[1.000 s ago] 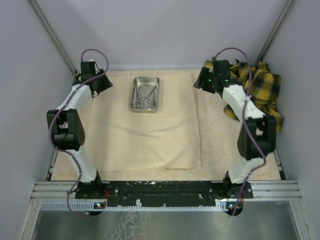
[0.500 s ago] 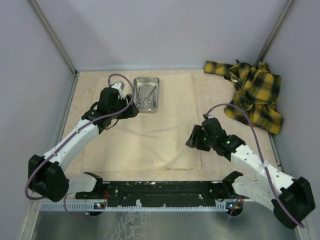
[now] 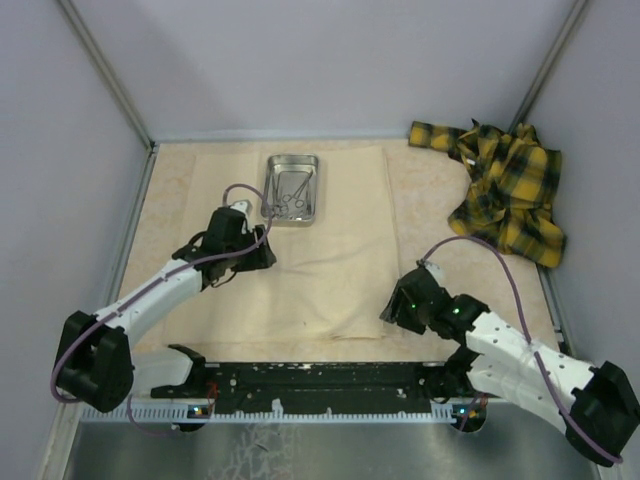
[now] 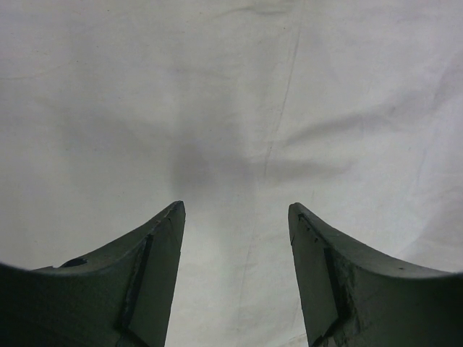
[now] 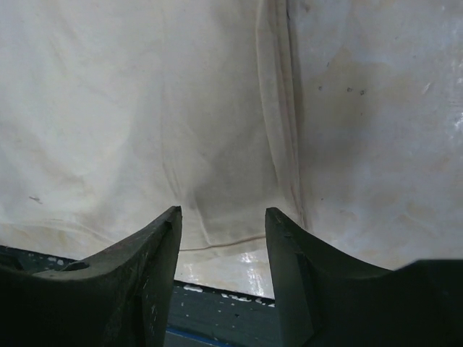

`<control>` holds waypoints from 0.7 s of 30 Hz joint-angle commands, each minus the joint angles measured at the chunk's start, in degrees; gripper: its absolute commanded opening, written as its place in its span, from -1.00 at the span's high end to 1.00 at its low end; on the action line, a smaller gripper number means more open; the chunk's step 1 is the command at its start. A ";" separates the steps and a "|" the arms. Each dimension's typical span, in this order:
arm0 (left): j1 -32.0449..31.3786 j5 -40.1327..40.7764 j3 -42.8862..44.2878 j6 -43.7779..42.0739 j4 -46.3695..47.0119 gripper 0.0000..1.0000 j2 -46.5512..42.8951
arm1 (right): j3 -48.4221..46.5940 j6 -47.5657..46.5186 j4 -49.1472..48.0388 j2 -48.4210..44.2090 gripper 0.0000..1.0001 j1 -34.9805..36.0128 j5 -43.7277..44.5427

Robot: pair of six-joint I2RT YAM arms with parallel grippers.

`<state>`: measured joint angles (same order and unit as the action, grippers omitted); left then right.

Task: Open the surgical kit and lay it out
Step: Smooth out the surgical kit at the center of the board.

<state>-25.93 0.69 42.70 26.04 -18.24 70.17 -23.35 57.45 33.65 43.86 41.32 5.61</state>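
Wrap [image 3: 300, 285] is flat on the bench [image 3: 450, 265]. Tray [image 3: 292, 163] with the tools [image 3: 291, 195] sits far centre, long axis running near-far. Left fingers [image 4: 155, 253] are apart, just near of it, so that arm's closer. Right fingers [image 5: 152, 253] are apart too, over the wrap's near right corner.

Our fixed camera sat high above and behind the left hand [image 3: 262, 252] and the right hand [image 3: 397, 308], looking down from far enough that we saw the whole surface [image 3: 432, 222]. Our left wrist camera sat just behind its hand, facing out ahead of it, very close to the cloth wrap [image 4: 231, 87]. Our right wrist camera looked likewise, close over the wrap's edge ahead of its hand. All three views shared that wrap.
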 commanded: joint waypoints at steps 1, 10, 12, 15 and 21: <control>-0.60 0.04 -0.97 0.59 3.91 -0.31 0.61 | -0.02 5.08 -2.76 2.96 -0.01 3.39 4.68; -0.63 -0.77 -2.78 0.17 6.63 -0.29 1.91 | -3.80 7.63 -4.28 14.41 0.08 8.83 9.26; -0.66 -0.86 -3.04 -0.01 6.97 -0.29 1.66 | -4.96 7.92 -3.97 16.70 0.21 9.97 10.25; -0.69 -1.02 -3.25 -0.26 7.05 -0.28 1.71 | -6.98 7.81 -2.89 18.71 0.52 11.07 11.40; -0.63 -1.50 -3.73 -0.58 7.67 -0.26 1.15 | -15.27 4.97 5.04 20.25 1.00 11.97 15.03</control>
<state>-26.17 0.01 39.88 26.02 -12.56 72.05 -31.27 63.68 33.98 63.53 52.12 14.96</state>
